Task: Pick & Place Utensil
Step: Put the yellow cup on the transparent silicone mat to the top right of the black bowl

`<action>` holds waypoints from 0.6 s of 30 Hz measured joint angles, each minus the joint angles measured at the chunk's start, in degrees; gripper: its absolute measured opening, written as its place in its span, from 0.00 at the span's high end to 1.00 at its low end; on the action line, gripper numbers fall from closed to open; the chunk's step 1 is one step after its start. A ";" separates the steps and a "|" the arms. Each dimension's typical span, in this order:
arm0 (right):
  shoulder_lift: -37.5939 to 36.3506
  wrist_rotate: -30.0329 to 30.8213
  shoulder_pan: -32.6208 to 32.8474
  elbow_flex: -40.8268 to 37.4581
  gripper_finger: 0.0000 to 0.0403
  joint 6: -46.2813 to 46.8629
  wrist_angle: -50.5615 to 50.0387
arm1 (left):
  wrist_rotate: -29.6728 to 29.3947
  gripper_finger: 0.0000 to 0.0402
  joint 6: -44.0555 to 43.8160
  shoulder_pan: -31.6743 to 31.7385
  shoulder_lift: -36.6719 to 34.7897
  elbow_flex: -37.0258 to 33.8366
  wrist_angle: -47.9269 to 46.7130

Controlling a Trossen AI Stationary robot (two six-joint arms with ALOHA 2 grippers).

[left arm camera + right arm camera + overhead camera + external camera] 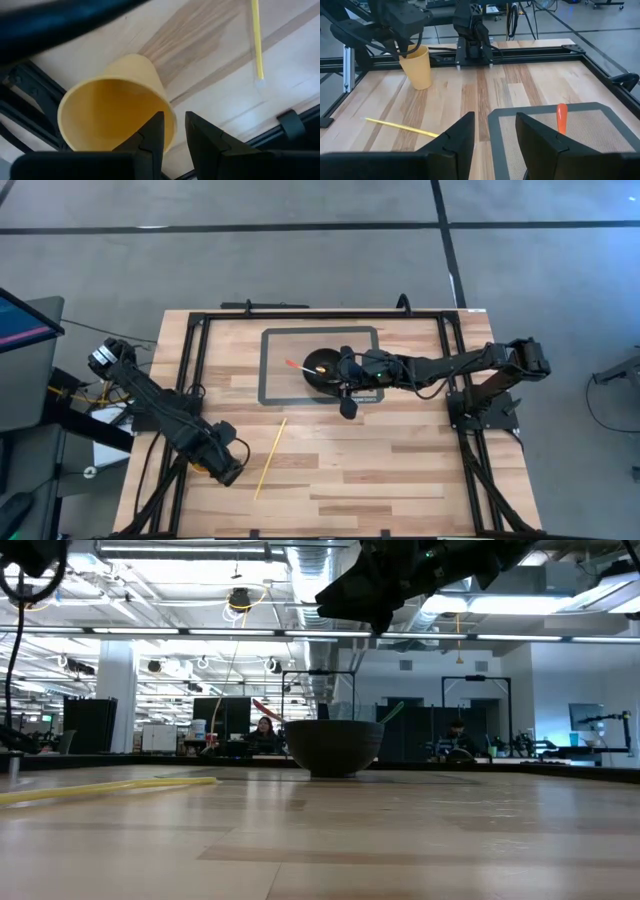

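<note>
Right pincer, fingers apart and empty, above the bowl; left pincer clamps the cup rim at seven o'clock. Next, align squarely over the yellow stick.

The high view looks straight down from well above, taking in the whole table with floor around it. The low view sits at tabletop height, close to the wood, facing level across to a dark bowl mid-frame and the room behind. The left wrist view looks down at close range onto a yellow cup. The right wrist view faces across the table; it shares that cup and the yellow stick with the left wrist view.
</note>
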 joint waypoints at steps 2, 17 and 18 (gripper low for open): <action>0.00 -0.01 0.00 0.00 0.66 0.00 0.00 | -0.57 0.80 -1.70 -1.07 0.00 -0.28 0.18; 0.00 -0.01 0.00 0.04 0.67 0.00 -0.02 | 0.51 0.95 0.30 -3.33 0.00 -4.68 2.01; 0.00 -0.01 0.00 0.04 0.67 0.00 0.00 | 0.09 0.97 1.28 -3.33 -0.02 -4.66 2.54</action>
